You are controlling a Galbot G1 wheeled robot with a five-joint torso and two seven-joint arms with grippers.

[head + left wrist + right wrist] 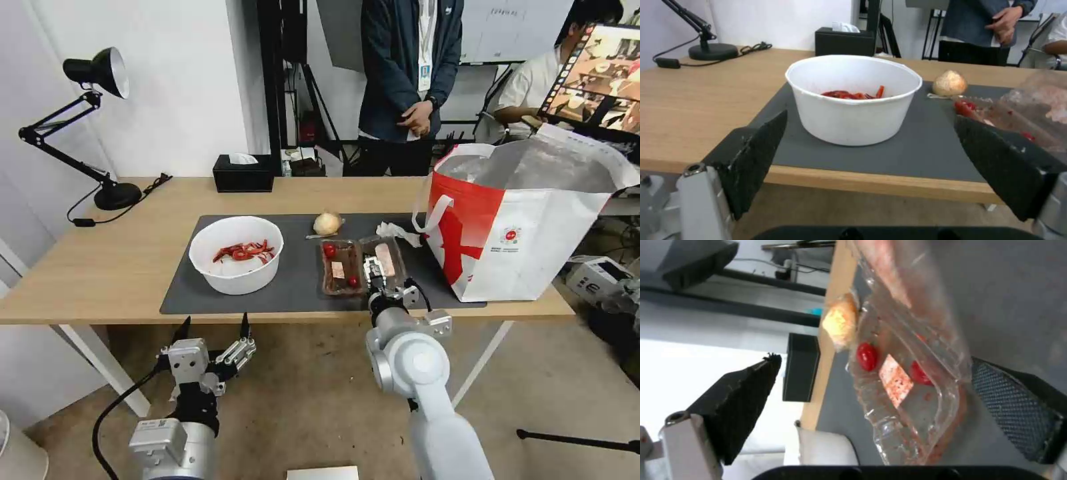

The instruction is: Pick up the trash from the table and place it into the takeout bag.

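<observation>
Head view: left gripper point(215, 325) parked below the near edge of the surface point(100, 267), fingers spread apart, holding nothing. Right gripper point(377, 275) over the near end of the clear tray point(360, 265), fingers apart, one either side of the tray's middle part, not clamped as far as can be seen. Tray sits on the grey mat point(300, 287) between white bowl point(236, 253) with red peel scraps and the takeout bag point(527, 220), which stands upright and open at the mat's right end. Beige wrapped ball point(327, 223) behind the tray, crumpled tissue point(398, 233) beside the bag. Black tissue box point(243, 173) at the far edge, desk lamp point(100, 133) far left. Left wrist view: both dark fingers point(758, 160) wide apart, bowl point(853, 100) straight ahead on the mat, ball point(949, 83) and tray point(1013, 110) off to one side. Right wrist view: fingers point(742, 400) apart with the tray point(907, 373) between them; contact not clear.
</observation>
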